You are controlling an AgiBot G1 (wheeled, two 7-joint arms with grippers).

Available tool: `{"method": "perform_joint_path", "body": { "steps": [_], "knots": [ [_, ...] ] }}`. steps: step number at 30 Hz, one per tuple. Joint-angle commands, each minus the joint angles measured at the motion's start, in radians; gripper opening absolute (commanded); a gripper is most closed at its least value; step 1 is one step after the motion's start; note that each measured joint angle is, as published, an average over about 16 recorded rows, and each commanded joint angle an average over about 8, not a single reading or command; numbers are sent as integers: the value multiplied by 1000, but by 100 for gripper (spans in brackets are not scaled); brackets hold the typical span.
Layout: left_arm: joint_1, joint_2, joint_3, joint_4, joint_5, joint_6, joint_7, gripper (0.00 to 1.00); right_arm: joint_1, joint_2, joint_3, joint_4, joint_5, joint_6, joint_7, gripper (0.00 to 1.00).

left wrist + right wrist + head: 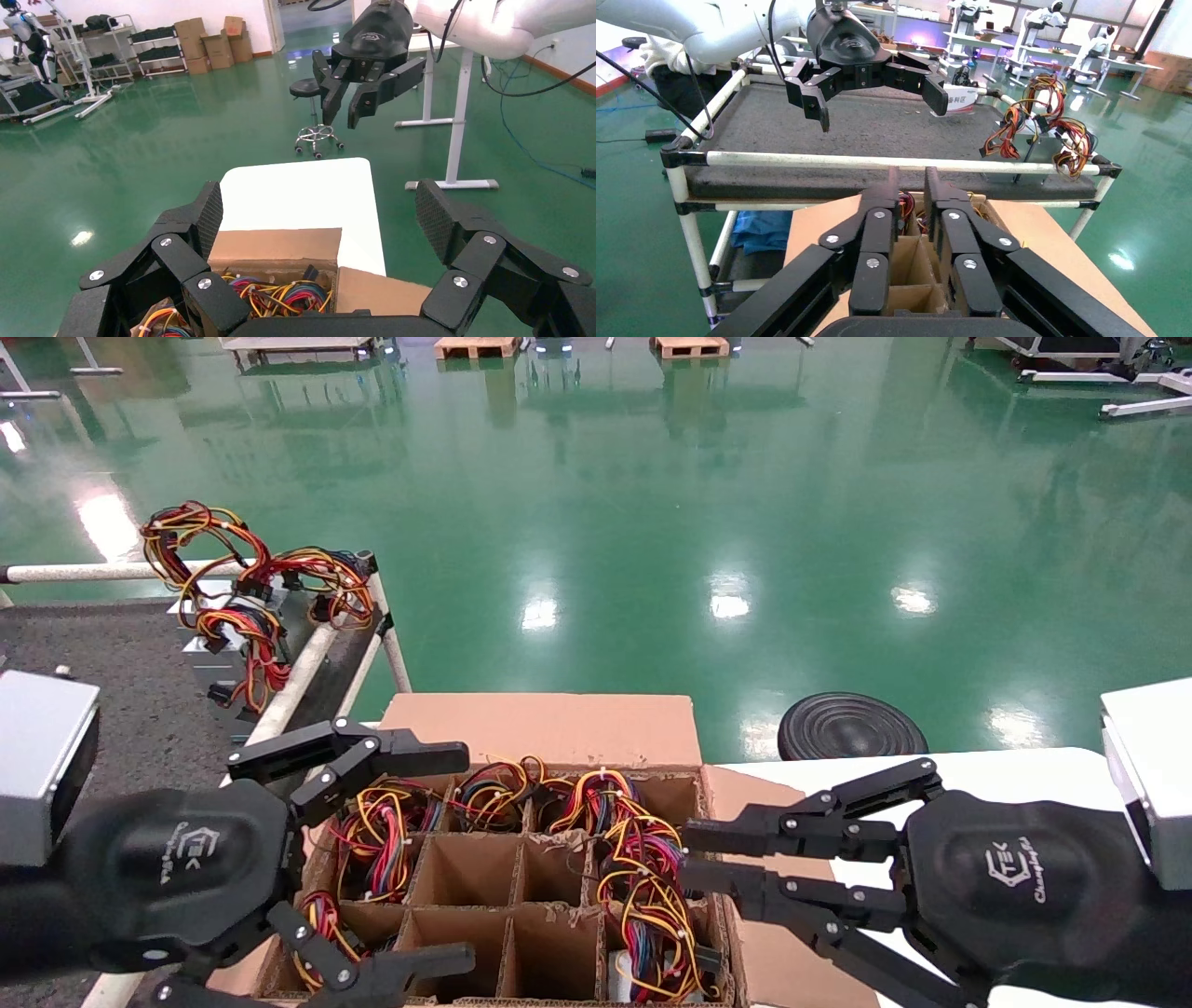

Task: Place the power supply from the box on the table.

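- Cardboard formed the box point(549, 728), which sat directly below both grippers; its divider grid held several cells packed with red, yellow and black wire bundles, and other cells stood empty.
- Dark grey and speckled, the table point(121, 654) lay to the robot's left, edged by white tube rails point(298, 677). Units with wire bundles point(251, 607) already occupied its far corner, so that corner was likely unavailable for placement.
- White tabletop point(1006, 766) lay to the right, with a black stool point(852, 727) beyond it.
- Left gripper point(438, 859) hovered over the left cells, fingers spread wide and empty.
- Right gripper point(694, 859) hovered at the right edge, fingers nearly together and holding nothing.
- A power supply point(624, 980) sat low in a right-hand near cell, mostly buried under wires.
- Probable risk: loose wires could snag on a divider wall or a neighbouring bundle during lifting.
- Probable risk: a finger could strike the divider grid or grasp wires alone.
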Motion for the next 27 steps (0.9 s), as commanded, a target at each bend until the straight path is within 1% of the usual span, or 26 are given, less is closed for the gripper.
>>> {"method": "perform_joint_path", "body": {
  "steps": [1,6,10,18,27],
  "knots": [
    [0,1,0,0,0,0,0,100,0,0,0,0,0,0,0,0],
    [-4,-13,3,5,7,0,-8,100,0,0,0,0,0,0,0,0],
    [-20,-41,18,13,27,4,-31,100,0,0,0,0,0,0,0,0],
    [-88,-114,78,33,87,17,-120,100,0,0,0,0,0,0,0,0],
    [-145,-155,141,65,138,28,-218,100,0,0,0,0,0,0,0,0]
  ]
}}
